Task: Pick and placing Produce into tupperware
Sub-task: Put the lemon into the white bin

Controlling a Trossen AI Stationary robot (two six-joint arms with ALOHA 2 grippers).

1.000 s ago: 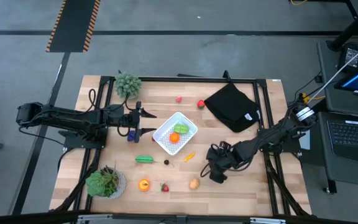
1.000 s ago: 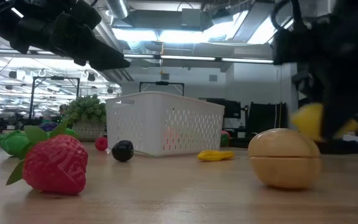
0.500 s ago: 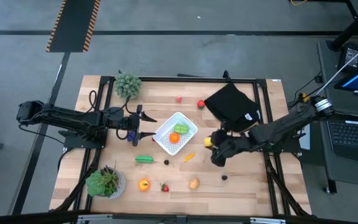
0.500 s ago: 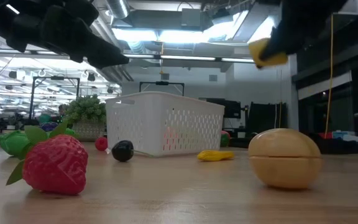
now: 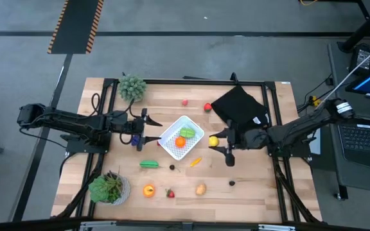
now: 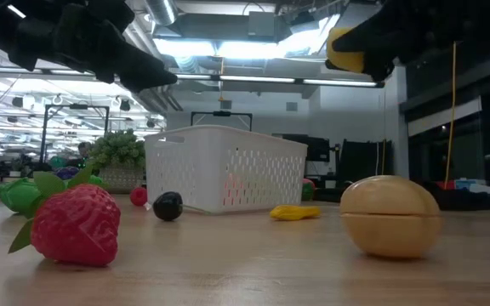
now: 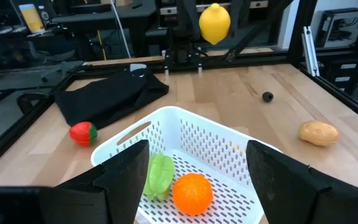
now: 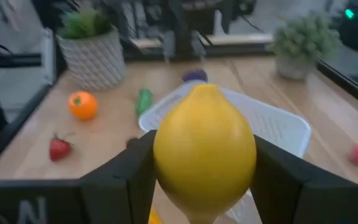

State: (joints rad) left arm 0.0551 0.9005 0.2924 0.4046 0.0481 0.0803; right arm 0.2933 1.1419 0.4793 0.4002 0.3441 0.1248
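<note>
The right gripper (image 5: pixel 218 142), clamped on a yellow lemon (image 5: pixel 214 140), hangs above the table (image 5: pixel 262 192) just right of the white tupperware (image 5: pixel 181 137), which holds an orange (image 5: pixel 180 142) and a green piece, while the left gripper (image 5: pixel 148 128) waits with fingers apart just left of it.

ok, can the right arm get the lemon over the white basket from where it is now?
Probably yes. The right gripper holds the lemon in the air just beside the white basket, with nothing between them. The left gripper waits at the basket's far side, open, not over it.
</note>
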